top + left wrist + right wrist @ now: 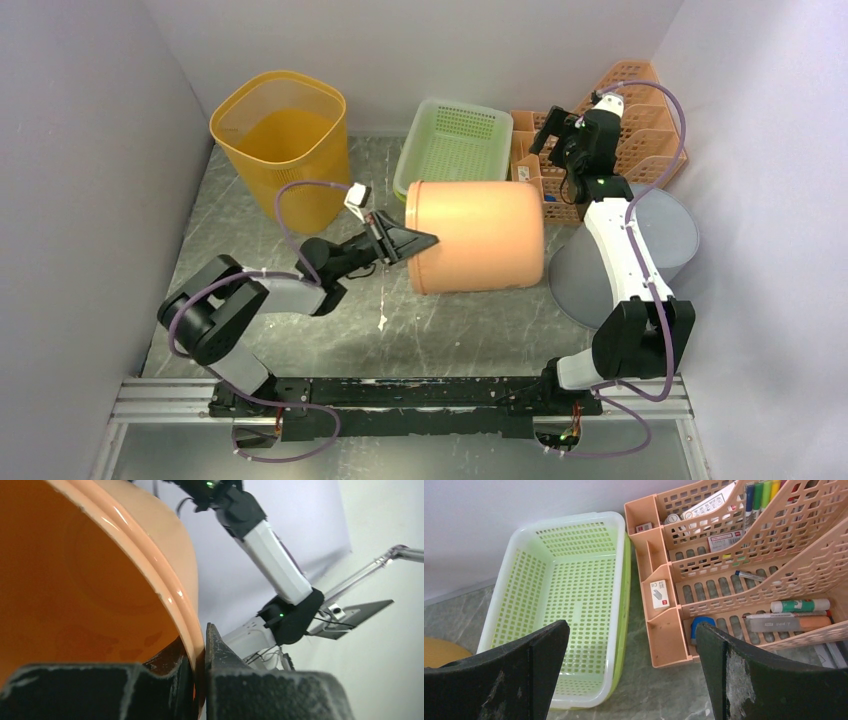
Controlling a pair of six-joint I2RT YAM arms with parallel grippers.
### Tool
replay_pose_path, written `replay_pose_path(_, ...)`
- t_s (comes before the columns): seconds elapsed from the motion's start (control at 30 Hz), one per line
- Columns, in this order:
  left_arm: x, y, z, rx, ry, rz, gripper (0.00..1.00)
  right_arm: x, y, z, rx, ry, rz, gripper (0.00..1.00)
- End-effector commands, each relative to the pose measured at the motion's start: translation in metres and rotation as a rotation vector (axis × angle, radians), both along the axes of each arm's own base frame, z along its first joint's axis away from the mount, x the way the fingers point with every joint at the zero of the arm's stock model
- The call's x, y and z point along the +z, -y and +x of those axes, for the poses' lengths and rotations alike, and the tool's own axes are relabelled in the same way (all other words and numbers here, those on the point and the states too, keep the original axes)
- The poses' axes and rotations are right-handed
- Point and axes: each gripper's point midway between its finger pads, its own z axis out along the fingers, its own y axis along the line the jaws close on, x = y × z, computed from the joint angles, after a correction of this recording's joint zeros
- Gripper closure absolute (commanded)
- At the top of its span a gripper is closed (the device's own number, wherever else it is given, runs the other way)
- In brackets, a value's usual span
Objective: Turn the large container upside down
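We see the large peach-orange plastic container [475, 237] lying on its side mid-table, mouth to the left, base to the right. We cannot tell whether it rests on the dark marbled tabletop [470, 330] or is held just off it. The left gripper [410, 240] is clenched on the mouth rim, with one finger inside and one outside. Around the container: a yellow mesh waste bin [285, 140] stands behind-left of it and a light green perforated plastic basket [450, 140] directly behind it. A peach slotted desk organizer [640, 110] is behind-right, and a grey upside-down bin stands just beside the base on the right, partly under the right arm. The green basket is close behind the container's upper edge. The right gripper [560, 130] hangs behind-right of the container, over the organizer's near corner, well apart from the container. The left wrist view confirms the pinch: the glossy rim of the container [75, 580] is sandwiched in the left gripper [200, 645], with the right arm [270, 555] in the background. The right wrist view shows the right gripper [631, 626] spread wide with nothing between its fingers. Below it are the basket [569, 595] and the organizer [724, 560], which holds pens, markers and small boxes that cannot be made out from above.
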Motion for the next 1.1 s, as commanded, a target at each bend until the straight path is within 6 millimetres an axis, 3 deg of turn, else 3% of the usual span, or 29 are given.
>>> replay_pose_path(0.0, 0.076, 0.008, -0.026, -0.055, 0.200, -0.263, 0.93, 0.012, 0.009, 0.003, -0.035, 0.024, -0.019, 0.00)
replay_pose_path(0.1, 0.050, 0.024, -0.014, -0.065, 0.127, -0.225, 0.93, 0.012, 0.011, 0.002, -0.039, 0.024, -0.023, 0.00)
replay_pose_path(0.27, -0.028, 0.044, 0.006, -0.063, -0.071, -0.103, 0.93, 0.012, 0.012, 0.001, -0.044, 0.027, -0.025, 0.00)
replay_pose_path(0.37, -0.045, 0.043, 0.007, -0.061, -0.095, -0.066, 0.93, 0.016, 0.012, 0.000, -0.046, 0.032, -0.028, 0.00)
replay_pose_path(0.47, -0.045, 0.025, 0.008, -0.031, -0.091, -0.053, 0.93, 0.019, 0.015, -0.002, -0.055, 0.037, -0.038, 0.00)
replay_pose_path(0.63, -0.044, -0.025, 0.010, 0.048, -0.106, -0.035, 0.93, 0.021, 0.013, -0.003, -0.049, 0.047, -0.027, 0.00)
replay_pose_path(0.77, -0.056, -0.056, 0.006, 0.107, -0.129, 0.002, 0.93, 0.018, 0.010, -0.001, -0.042, 0.047, -0.009, 0.00)
replay_pose_path(0.97, -0.096, -0.080, -0.006, 0.166, -0.174, 0.106, 0.93, 0.012, 0.006, 0.000, -0.022, 0.042, 0.011, 0.00)
replay_pose_path(1.07, -0.095, -0.087, -0.010, 0.176, -0.162, 0.113, 0.93, 0.010, 0.006, -0.001, -0.020, 0.038, 0.004, 0.00)
